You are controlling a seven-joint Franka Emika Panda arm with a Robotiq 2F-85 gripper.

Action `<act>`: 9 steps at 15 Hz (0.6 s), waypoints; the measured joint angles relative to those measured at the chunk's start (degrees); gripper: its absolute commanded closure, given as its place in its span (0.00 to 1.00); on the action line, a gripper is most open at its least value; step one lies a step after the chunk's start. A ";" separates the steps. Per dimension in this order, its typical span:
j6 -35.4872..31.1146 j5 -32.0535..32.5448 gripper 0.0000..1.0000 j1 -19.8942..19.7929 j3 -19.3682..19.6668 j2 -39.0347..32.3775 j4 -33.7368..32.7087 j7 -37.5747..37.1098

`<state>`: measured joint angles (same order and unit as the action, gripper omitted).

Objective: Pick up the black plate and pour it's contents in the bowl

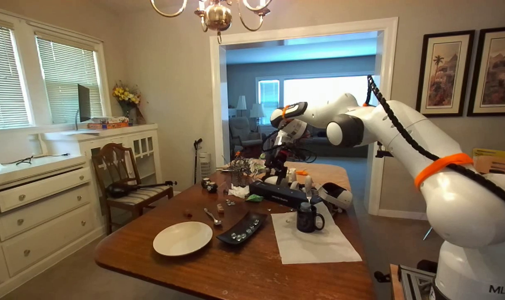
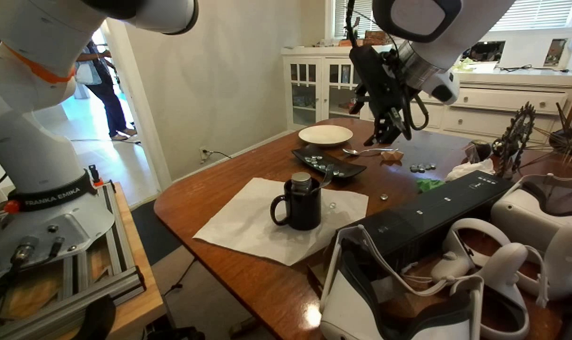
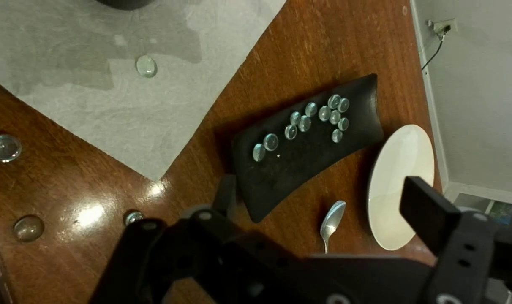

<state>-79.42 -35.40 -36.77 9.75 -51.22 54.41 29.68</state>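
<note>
In an exterior view, the black plate (image 1: 240,225) rests on the desk (image 1: 202,275) with clear glass beads (image 1: 238,238) lying in it. Just to its left sits the white bowl (image 1: 183,238), and a spoon (image 1: 217,222) lies just beyond the gap between the two. To the right, a black mug (image 1: 306,223) stands upright on a white sheet (image 1: 290,246).

In an exterior view, the gripper (image 2: 362,125) hangs above the desk, jaws spread wide with nothing held. The plate lies between the bowl on the far side and the mug on the near side; the mug holds a fork (image 2: 328,175) and a metal-topped jar (image 2: 301,180).

In the wrist view, the gripper's fingers (image 3: 425,207) stand well apart. The beads are scattered along the plate in loose clusters, the bowl is just beside its right end, and more loose beads (image 3: 146,66) lie on the sheet and the desk to the left.
</note>
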 measured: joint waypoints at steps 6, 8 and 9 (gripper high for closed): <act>-0.64 0.00 0.00 -0.81 0.00 -3.54 -0.05 6.24; -1.93 -0.02 0.00 -0.80 -0.23 -4.44 -0.06 8.41; -2.67 -0.02 0.00 -0.70 -0.42 -4.83 -0.06 9.24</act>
<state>-82.09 -35.43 -37.46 9.33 -56.05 54.35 38.92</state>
